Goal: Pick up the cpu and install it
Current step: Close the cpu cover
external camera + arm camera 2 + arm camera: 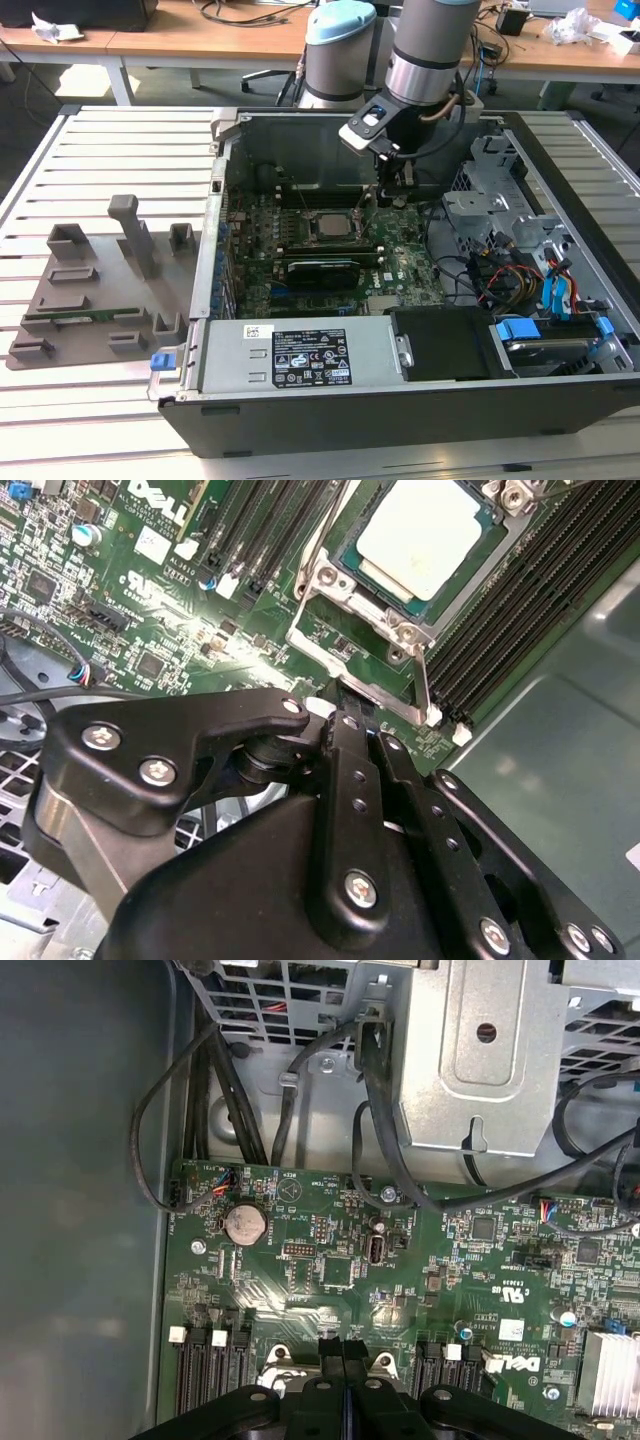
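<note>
Grey fixture tray (90, 290) lies at the exterior view's left; further right, the cpu (327, 226) sits in its socket (325, 580). Just right of it the gripper (387, 198) hangs, fingers pressed together and empty. A sideways drift could strike the socket and unseat the cpu.

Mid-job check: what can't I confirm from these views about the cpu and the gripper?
1. Second wrist view: the cpu lies in the socket frame, but the picture's edge cuts off part of it, so full seating cannot be told.
2. Both wrist views: the gripper has its own body in front, hiding what its shut fingertips touch.
3. Exterior view: the socket frame is too small to show whether it is latched.
</note>
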`<state>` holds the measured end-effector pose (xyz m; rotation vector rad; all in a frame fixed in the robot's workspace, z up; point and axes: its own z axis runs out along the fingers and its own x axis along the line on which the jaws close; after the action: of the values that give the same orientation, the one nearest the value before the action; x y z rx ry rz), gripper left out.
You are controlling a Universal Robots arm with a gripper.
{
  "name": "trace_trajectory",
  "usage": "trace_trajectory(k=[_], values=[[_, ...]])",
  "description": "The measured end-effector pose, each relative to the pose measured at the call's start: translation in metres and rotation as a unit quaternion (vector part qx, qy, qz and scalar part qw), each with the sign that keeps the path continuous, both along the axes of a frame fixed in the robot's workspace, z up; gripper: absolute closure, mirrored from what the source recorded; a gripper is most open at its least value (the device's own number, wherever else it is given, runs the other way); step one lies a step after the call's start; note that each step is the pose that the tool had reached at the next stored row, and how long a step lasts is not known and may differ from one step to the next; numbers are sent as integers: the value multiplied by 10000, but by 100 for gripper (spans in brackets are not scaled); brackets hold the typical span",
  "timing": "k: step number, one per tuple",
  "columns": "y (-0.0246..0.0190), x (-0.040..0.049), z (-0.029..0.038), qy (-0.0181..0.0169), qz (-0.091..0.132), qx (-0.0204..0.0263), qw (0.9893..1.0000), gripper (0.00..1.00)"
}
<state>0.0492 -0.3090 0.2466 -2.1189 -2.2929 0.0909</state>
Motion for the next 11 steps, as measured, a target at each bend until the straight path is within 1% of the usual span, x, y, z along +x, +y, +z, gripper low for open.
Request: trace_trajectory(k=[5,7,11], values=[[0,-32,0,0,2,0,10000,89],[0,-66,0,0,1,0,10000,89],[0,-104,-1,0,1,0,10000,89]])
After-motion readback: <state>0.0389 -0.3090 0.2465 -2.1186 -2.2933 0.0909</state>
